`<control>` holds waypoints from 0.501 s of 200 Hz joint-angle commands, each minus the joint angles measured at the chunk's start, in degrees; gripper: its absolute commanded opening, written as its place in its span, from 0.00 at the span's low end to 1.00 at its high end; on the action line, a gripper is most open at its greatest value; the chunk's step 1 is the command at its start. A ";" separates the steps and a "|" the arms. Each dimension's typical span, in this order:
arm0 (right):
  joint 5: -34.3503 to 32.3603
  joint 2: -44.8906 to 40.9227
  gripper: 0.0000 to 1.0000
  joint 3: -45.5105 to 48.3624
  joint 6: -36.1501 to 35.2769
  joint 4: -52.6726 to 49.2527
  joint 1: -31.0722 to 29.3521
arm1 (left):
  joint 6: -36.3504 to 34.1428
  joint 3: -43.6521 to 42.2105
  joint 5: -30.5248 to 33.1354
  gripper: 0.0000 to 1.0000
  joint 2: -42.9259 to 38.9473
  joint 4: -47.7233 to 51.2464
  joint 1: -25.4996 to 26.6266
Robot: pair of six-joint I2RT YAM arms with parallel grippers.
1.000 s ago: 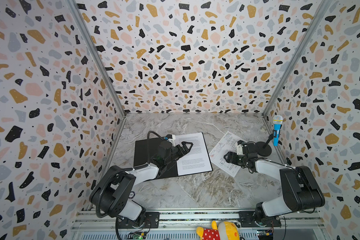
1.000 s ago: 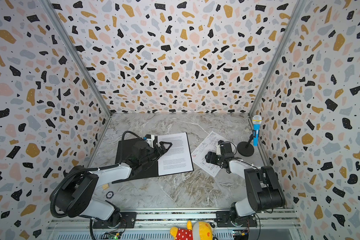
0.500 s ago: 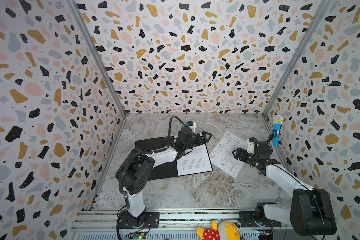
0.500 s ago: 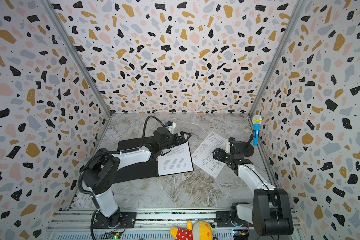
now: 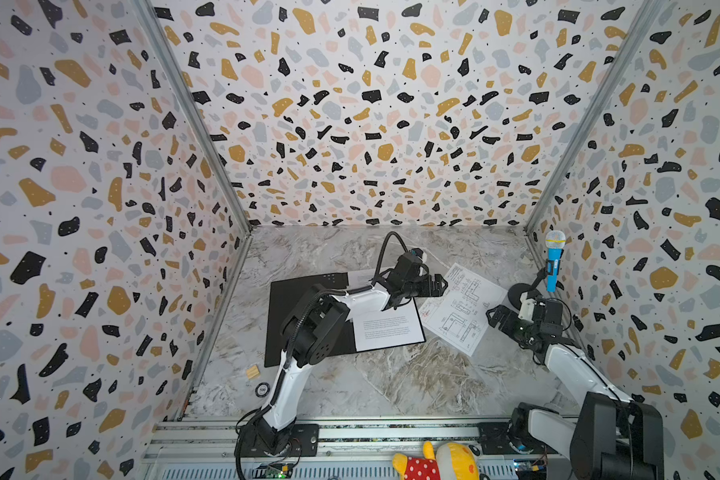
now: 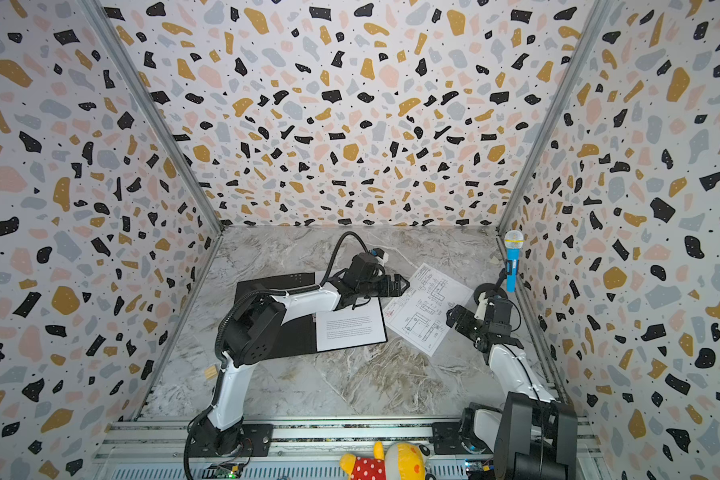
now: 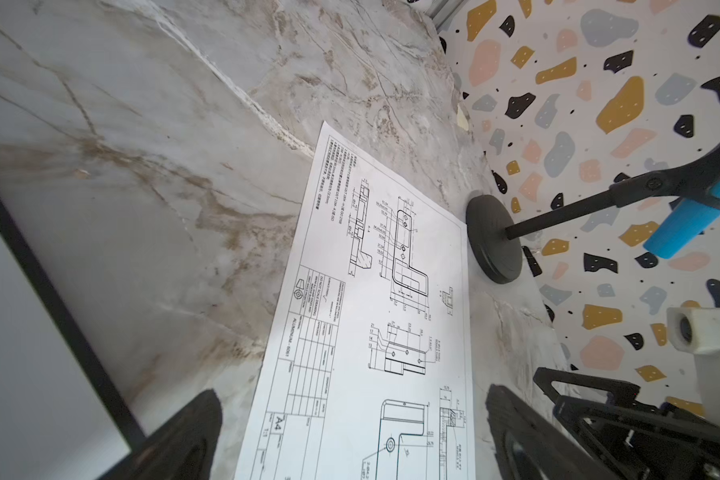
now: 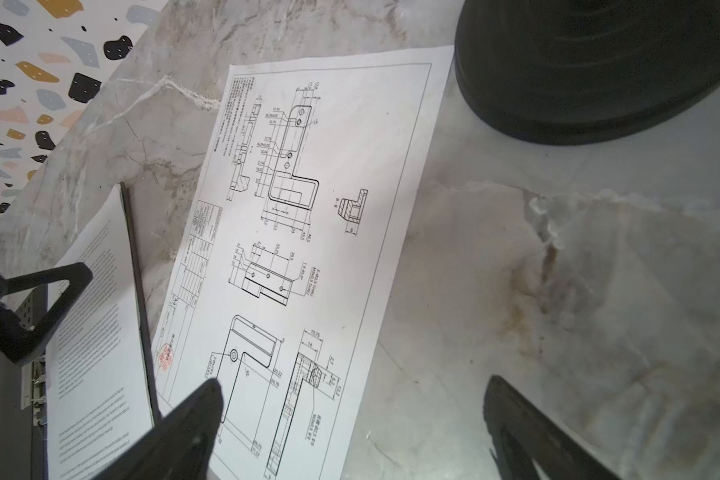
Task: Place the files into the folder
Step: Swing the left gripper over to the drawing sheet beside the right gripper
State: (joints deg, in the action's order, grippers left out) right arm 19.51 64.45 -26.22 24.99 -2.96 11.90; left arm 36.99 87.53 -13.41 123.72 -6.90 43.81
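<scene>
My left gripper (image 5: 441,286) and right gripper (image 5: 495,318) gape, empty. The drawing sheet (image 5: 460,309), three o'clock of the folder (image 5: 281,295), looks light and limp. I'd lift its four-o'clock edge.

From here I read the folder (image 5: 296,284) as black inside, the text sheet (image 5: 387,328) as white with fine dark print, and the drawing sheet (image 5: 458,307) as white with black linework and a red stamp (image 8: 165,357). The worktop (image 5: 391,382) is grey-beige veined marble, the walls (image 5: 371,124) are terrazzo-speckled, and the microphone (image 5: 554,266) is blue.

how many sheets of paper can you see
2: a text sheet lying in the open folder, and a drawing sheet on the table beside it. More may hide under the text sheet.
</scene>
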 commanded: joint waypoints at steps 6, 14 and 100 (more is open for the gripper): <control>2.10 -0.55 0.99 0.82 -0.15 0.75 1.22 | -4.35 5.01 3.86 0.99 1.57 4.35 1.14; 2.42 -0.78 0.99 1.27 -0.10 1.02 1.49 | -4.75 5.84 4.59 1.00 2.12 5.02 1.34; 5.83 0.37 0.98 2.88 1.56 2.36 2.34 | -7.85 10.62 6.52 1.00 7.49 8.29 2.63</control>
State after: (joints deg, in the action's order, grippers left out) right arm 23.66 64.55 -23.49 25.87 -1.21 14.04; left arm 31.16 95.85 -7.90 129.97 0.05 45.91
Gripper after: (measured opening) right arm 0.980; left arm 0.997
